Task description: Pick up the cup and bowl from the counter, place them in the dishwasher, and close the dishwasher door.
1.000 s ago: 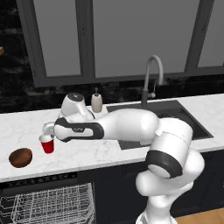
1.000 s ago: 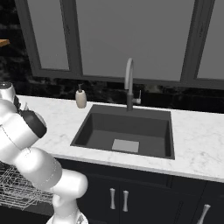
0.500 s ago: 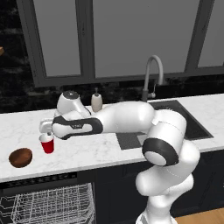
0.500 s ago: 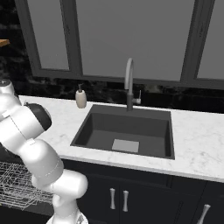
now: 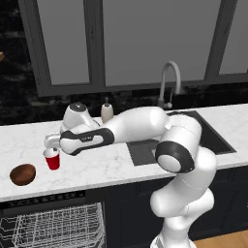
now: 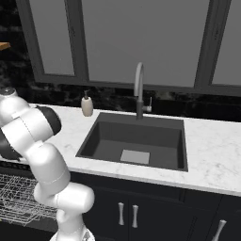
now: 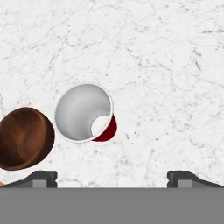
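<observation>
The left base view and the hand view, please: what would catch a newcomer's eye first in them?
Probably the cup, bright red on the white counter, just ahead of the open gripper. Beside it sits the bowl, dark brown, nearer the counter's front edge; from above, cup and bowl look close together without clearly touching. Below them the dishwasher stands open, showing its white wire rack.

Base views flank arm, sharing sink (image 5: 145, 152) (image 6: 134, 141); hand view straight down, close.

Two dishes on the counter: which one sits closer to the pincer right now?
The red cup, upright and nearer the open pincer; the brown bowl lies further off beside it.
</observation>
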Tool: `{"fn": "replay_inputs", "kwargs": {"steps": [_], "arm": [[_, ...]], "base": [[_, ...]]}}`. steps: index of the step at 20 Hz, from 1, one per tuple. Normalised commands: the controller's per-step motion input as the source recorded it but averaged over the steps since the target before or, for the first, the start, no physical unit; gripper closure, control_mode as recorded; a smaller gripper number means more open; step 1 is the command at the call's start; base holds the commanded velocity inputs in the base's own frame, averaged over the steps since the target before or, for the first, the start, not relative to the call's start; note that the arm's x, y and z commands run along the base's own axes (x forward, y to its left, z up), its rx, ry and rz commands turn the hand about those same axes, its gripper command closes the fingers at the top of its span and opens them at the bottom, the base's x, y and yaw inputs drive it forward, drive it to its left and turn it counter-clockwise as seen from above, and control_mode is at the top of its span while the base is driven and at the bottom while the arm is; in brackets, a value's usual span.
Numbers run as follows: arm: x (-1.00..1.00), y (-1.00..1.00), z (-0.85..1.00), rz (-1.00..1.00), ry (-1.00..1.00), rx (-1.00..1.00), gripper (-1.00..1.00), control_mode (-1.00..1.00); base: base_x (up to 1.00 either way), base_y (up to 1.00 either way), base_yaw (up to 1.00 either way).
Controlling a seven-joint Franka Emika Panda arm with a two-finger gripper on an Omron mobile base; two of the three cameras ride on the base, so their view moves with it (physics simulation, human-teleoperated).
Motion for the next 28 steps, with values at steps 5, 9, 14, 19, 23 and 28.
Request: {"fn": "replay_inputs", "kwargs": {"steps": [5, 9, 14, 19, 23, 28], "arm": [[0.16, 0.06, -0.06, 0.0, 0.0, 0.0, -1.0, -1.0], [0.13, 0.17, 0.0, 0.0, 0.0, 0.0, -1.0, -1.0], [0.06, 0.11, -0.05, 0.0, 0.0, 0.0, -1.0, -1.0], [0.1, 0.14, -0.14, 0.0, 0.0, 0.0, -1.0, -1.0], [0.14, 0.09, -0.16, 0.0, 0.01, 0.0, -1.0, -1.0], [0.25, 0.03, -0.24, -0.01, 0.0, 0.0, -1.0, -1.0]], "base": [[0.0, 0.0, 0.0], [0.0, 0.0, 0.0], [0.0, 0.0, 0.0], [0.0, 0.0, 0.0], [0.0, 0.0, 0.0], [0.0, 0.0, 0.0]]}}
